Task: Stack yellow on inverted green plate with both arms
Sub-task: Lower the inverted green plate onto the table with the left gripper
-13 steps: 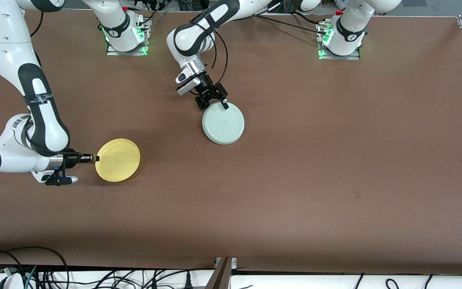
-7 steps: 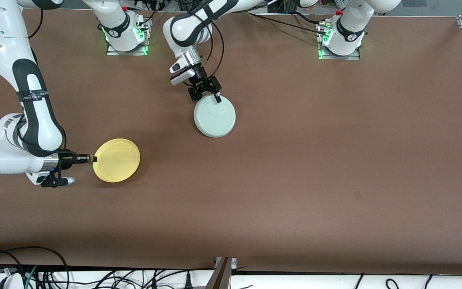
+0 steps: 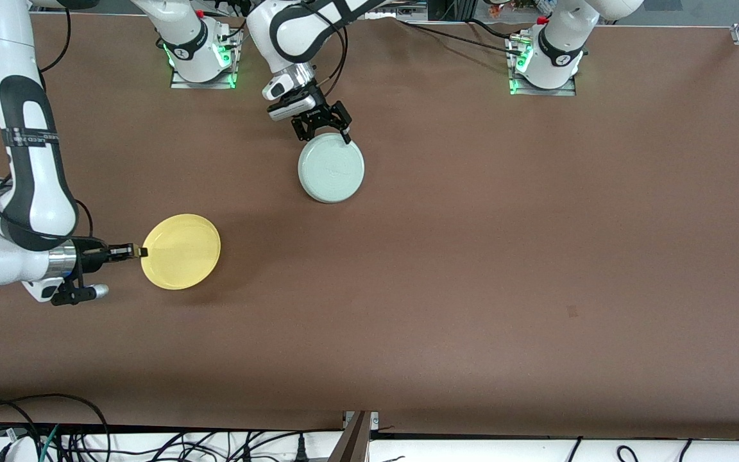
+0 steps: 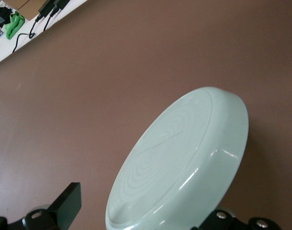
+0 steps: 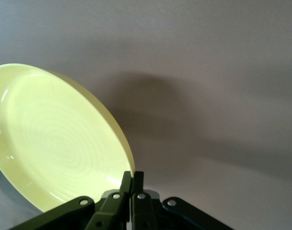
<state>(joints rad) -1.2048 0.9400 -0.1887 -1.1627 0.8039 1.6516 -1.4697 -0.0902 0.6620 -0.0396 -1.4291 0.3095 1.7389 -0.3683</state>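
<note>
The green plate [image 3: 331, 168] is upside down, its ringed underside [image 4: 170, 153] showing, in the middle of the table toward the robots' bases. My left gripper [image 3: 322, 133] stands open astride the plate's rim on the bases' side. One finger [image 4: 69, 206] is apart from the plate and the other [image 4: 218, 219] sits against its rim. The yellow plate [image 3: 181, 251] is toward the right arm's end, upright and lifted a little off the table, casting a shadow. My right gripper [image 3: 142, 251] is shut on its rim [image 5: 132, 177].
The brown table [image 3: 472, 256] carries nothing else. The two arm bases [image 3: 199, 51] [image 3: 546, 58] stand along the edge farthest from the front camera. Cables [image 3: 55, 436] lie below the table's nearest edge.
The left gripper and the green plate have moved together toward the bases and the right arm's end. The right gripper has carried the yellow plate slightly toward the right arm's end.
</note>
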